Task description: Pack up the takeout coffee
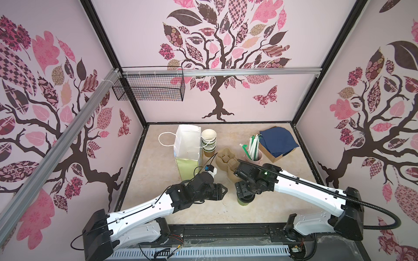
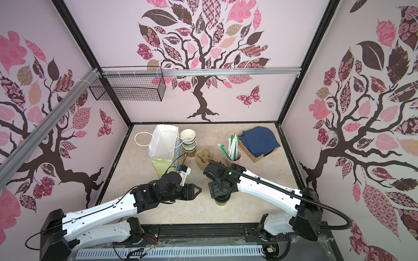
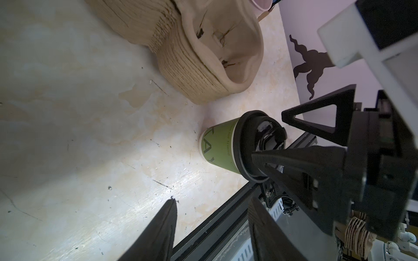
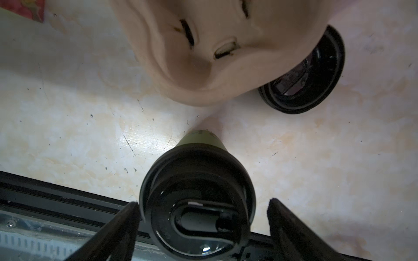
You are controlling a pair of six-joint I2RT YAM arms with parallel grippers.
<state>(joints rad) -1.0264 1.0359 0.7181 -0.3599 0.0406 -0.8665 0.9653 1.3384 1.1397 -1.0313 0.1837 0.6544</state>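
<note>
The takeout coffee [image 1: 244, 201] [image 2: 221, 201] stands upright near the table's front edge, a green-sided paper cup [image 3: 218, 149] under a black sip lid [image 4: 196, 203]. My right gripper [image 1: 243, 194] [image 4: 203, 203] hangs right over it, open, with one finger on each side of the lid. One fingertip [image 4: 132, 209] sits close to the lid's rim and a gap shows at the other. My left gripper [image 1: 222, 191] [image 3: 212, 200] is to the left of the cup, apart from it, open and empty.
A white and green paper bag [image 1: 187, 144] stands at the back left beside a stack of lidless cups [image 1: 208, 141]. Tan pulp carriers [image 1: 226, 161], a loose black lid [image 4: 312, 76], a pink cup of straws [image 1: 254, 153] and a box of navy napkins [image 1: 277, 140] lie behind.
</note>
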